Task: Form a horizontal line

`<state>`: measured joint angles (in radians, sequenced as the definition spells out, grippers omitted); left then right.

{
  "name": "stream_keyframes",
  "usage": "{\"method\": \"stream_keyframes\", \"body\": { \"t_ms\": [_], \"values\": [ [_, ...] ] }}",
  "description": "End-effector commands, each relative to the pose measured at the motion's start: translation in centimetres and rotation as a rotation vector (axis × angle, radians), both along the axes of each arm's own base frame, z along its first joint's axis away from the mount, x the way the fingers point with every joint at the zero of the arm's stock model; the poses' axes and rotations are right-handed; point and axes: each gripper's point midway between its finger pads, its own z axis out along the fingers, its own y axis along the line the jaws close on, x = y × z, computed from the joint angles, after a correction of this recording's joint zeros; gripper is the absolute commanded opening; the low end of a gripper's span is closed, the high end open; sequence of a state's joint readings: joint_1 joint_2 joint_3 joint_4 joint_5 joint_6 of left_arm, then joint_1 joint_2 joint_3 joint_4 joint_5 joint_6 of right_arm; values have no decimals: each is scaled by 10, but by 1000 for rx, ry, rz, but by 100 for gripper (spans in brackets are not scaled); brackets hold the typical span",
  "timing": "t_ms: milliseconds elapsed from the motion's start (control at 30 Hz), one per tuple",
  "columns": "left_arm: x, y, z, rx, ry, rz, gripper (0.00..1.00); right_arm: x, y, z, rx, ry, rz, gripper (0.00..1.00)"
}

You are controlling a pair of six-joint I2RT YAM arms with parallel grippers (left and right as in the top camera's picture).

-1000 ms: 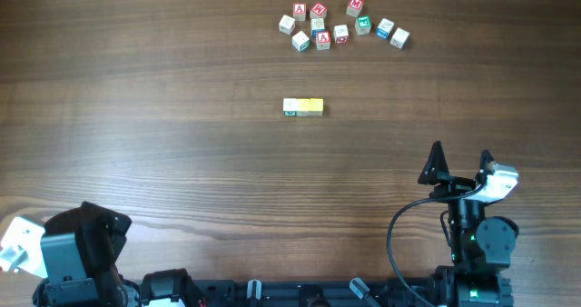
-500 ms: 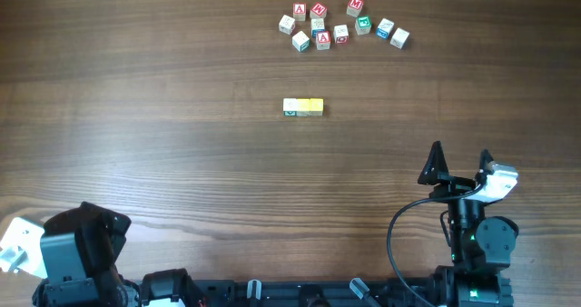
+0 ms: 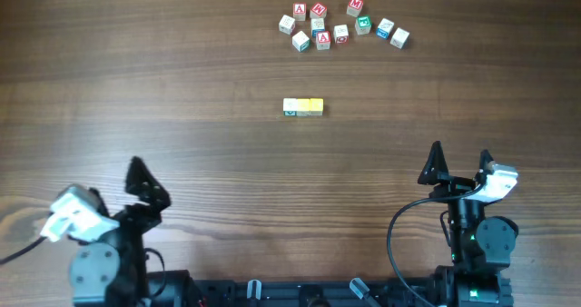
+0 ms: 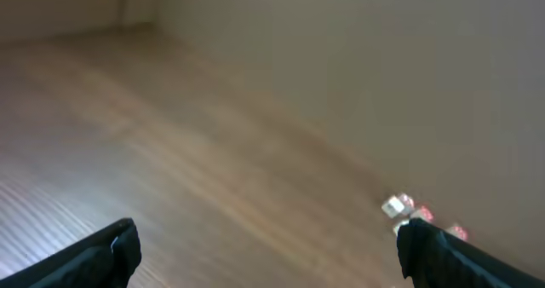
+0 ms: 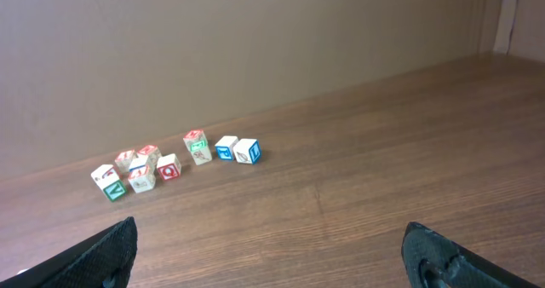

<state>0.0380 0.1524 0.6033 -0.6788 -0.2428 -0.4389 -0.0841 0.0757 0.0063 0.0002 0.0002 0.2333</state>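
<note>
Wooden table [image 3: 182,89], brown grain running side to side, fills the overhead view.

Left arm [image 3: 95,252] at the near left corner. Its claw [image 3: 145,184] is released, 2 dark fingers spread wide with nothing between them. Left wrist view is blurred: same claw [image 4: 268,258] with bare table in the gap.

Right arm [image 3: 477,234] at the near right corner. Its claw [image 3: 461,153] is also released, fingers wide apart and pointing toward the far edge, gripping nothing. Right wrist view confirms this: the claw [image 5: 268,254] has only tabletop between its tips.

Loose cluster of lettered cubes [image 3: 340,25] lies near the far edge, right of centre, 11 or so, with red, green and blue marks. It is sharp in the right wrist view [image 5: 170,160] and only a faint smear in the left wrist view [image 4: 409,210].

Row of 3 cubes [image 3: 303,107] sits near the table's centre, touching side by side and running left to right. White cube with green mark [image 3: 290,107] at the left end, 2 yellow beside it. The row is well apart from both claws and from the cluster.
</note>
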Motion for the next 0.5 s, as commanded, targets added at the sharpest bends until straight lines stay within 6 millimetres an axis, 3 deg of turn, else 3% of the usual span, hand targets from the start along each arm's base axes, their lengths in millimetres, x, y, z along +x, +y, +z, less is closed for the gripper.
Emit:
{"method": "stream_keyframes", "body": {
  "t_ms": [0,200,467],
  "values": [
    [15,-14,-19,88,-65,-100,100,0,0,0,6,0,3,100],
    [38,-35,-11,251,-254,-229,100,0,0,0,6,0,3,100],
    [57,-36,-62,262,-229,-240,100,0,0,0,6,0,3,100]
  ]
}}
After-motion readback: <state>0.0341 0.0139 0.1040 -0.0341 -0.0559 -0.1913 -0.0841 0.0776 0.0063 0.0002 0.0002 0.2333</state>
